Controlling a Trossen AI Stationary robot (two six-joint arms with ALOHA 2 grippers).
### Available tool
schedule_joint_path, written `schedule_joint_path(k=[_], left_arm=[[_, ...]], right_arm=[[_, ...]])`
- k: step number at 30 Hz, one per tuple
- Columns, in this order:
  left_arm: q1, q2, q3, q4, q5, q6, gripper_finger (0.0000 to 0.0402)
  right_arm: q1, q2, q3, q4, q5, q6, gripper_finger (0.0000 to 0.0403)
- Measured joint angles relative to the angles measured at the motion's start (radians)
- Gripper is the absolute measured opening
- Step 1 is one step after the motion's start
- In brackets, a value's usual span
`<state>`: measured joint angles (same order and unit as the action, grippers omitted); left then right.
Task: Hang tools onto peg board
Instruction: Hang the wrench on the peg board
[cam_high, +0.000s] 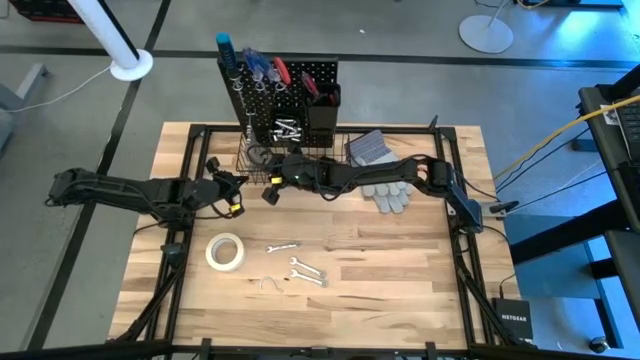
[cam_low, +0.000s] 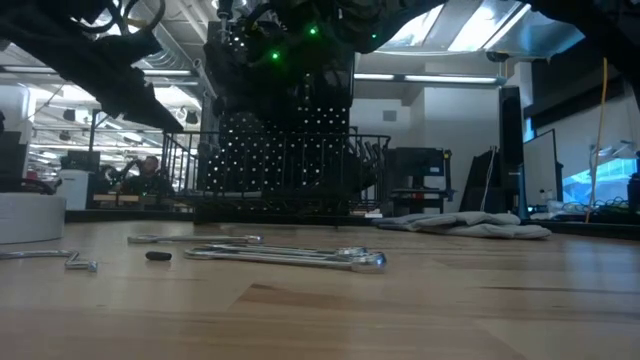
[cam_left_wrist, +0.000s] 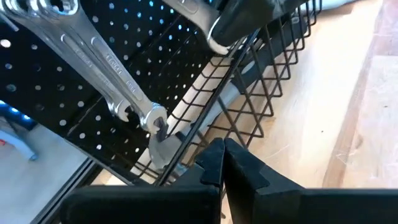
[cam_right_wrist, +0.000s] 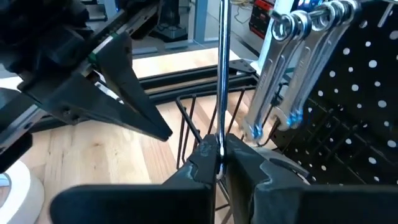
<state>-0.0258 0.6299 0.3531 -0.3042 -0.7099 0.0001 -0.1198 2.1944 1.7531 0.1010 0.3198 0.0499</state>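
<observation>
Two pincers sit by the peg board (cam_high: 290, 95) at the desk's back edge: right pincer (cam_right_wrist: 219, 152) grasping an upright wrench (cam_right_wrist: 222, 68) beside hung ones, left pincer (cam_left_wrist: 222, 163) clenched empty

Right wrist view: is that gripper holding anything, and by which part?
Yes. The right gripper is shut on a slim silver wrench, pinching its lower end so the shaft stands upright beside the wrenches already hanging on the peg board.
</observation>
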Motion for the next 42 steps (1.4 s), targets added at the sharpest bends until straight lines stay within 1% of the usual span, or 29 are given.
schedule_joint_path(k=[8, 15, 21, 23, 26, 29, 31, 34, 38, 42], left_arm=[[0.008, 0.001, 0.000, 0.002, 0.000, 0.000, 0.0000], [0.007, 0.000, 0.000, 0.004, 0.000, -0.004, 0.0000], [0.006, -0.026, 0.037, 0.006, 0.002, -0.029, 0.0000], [0.006, -0.044, 0.063, 0.005, 0.022, -0.039, 0.0000], [0.005, -0.076, 0.096, 0.000, 0.079, -0.041, 0.0000], [0.005, -0.111, 0.119, 0.002, 0.141, -0.050, 0.0005], [0.005, -0.137, 0.122, 0.014, 0.200, -0.058, 0.0021], [0.005, -0.158, 0.122, 0.069, 0.259, -0.076, 0.0062], [0.005, -0.161, 0.122, 0.099, 0.273, -0.070, 0.0120], [0.005, -0.156, 0.122, 0.116, 0.277, -0.052, 0.0155]], right_arm=[[-0.003, 0.000, 0.000, -0.026, -0.001, 0.022, 0.0018], [-0.003, -0.001, 0.000, -0.099, 0.020, 0.029, 0.0018], [0.011, -0.014, 0.000, -0.105, 0.048, -0.030, 0.0018], [0.021, -0.034, 0.001, -0.115, 0.056, -0.043, 0.0018], [0.029, -0.070, 0.001, -0.138, 0.060, -0.053, 0.0018], [0.032, -0.111, 0.002, -0.164, 0.041, -0.072, 0.0018], [0.036, -0.137, -0.002, -0.164, 0.007, -0.082, 0.0019], [0.037, -0.152, -0.018, -0.143, -0.051, -0.083, 0.0019], [0.044, -0.150, -0.023, -0.120, -0.138, -0.082, 0.0019], [0.047, -0.150, -0.022, -0.097, -0.137, -0.089, 0.0019]])
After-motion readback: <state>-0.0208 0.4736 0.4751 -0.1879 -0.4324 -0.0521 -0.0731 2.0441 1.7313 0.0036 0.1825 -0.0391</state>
